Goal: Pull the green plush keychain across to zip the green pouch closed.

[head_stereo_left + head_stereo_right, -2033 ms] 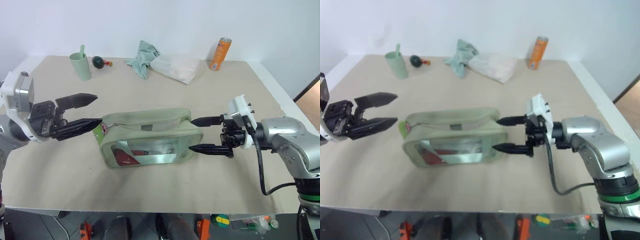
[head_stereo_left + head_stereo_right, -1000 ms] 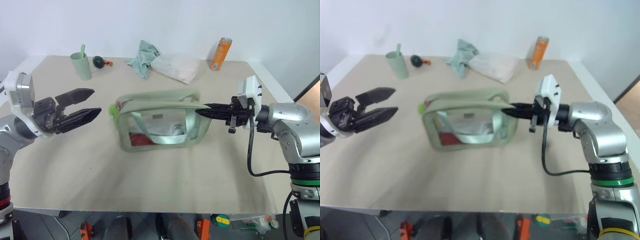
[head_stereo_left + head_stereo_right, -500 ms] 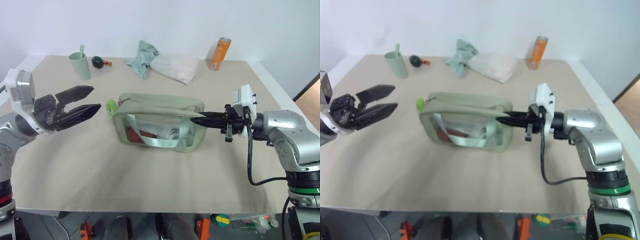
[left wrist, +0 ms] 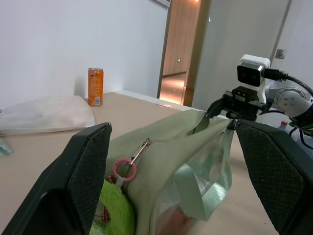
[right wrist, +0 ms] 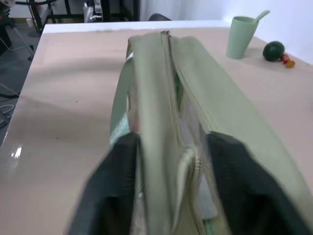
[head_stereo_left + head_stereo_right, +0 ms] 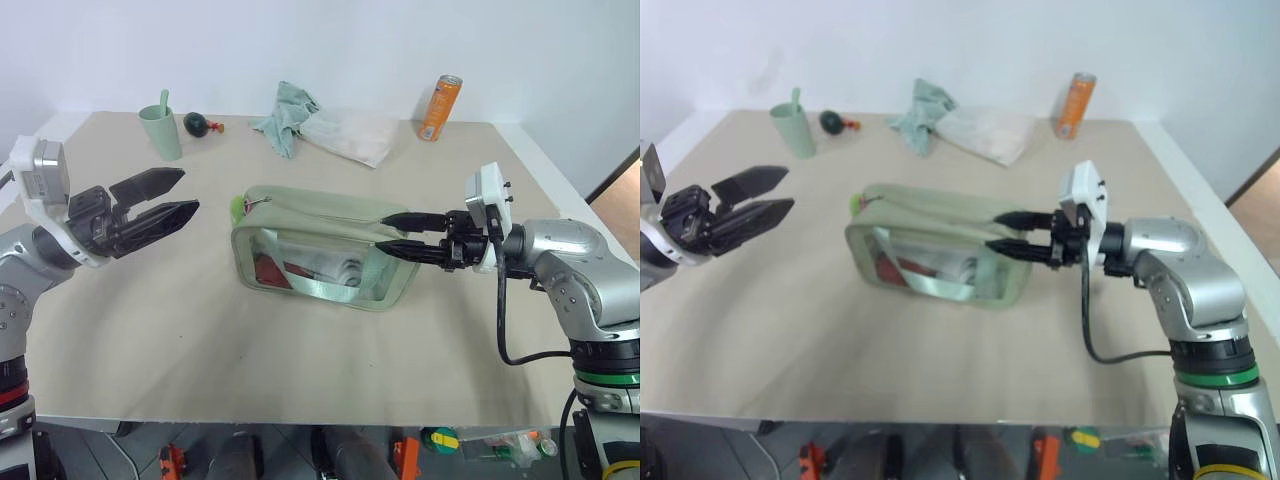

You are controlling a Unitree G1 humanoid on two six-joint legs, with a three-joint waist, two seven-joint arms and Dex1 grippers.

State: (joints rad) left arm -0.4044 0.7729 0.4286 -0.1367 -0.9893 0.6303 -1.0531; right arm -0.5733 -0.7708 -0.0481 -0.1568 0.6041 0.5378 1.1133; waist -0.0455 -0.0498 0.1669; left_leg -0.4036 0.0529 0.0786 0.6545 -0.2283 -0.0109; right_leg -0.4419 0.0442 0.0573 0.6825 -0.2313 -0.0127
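At table centre: one sage-green fabric pouch (image 6: 320, 255); right gripper (image 6: 392, 234) at 3 o'clock, fingers spread, straddling its end; left gripper (image 6: 182, 192) at 9 o'clock, spread, empty; one lime plush keychain (image 4: 116, 208).

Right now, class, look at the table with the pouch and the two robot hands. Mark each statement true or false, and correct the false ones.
1. The green pouch lies between the two hands. True.
2. The left hand is gripping the green plush keychain. False: its fingers are open and apart from the keychain, which hangs at the pouch's near end.
3. The right hand is at the pouch's other end with its fingers apart. True.
4. The orange can lies on its side beside the pouch. False: it stands upright at the far edge of the table.
5. The sage-green cup stands at the far left, near a dark green ball toy. True.
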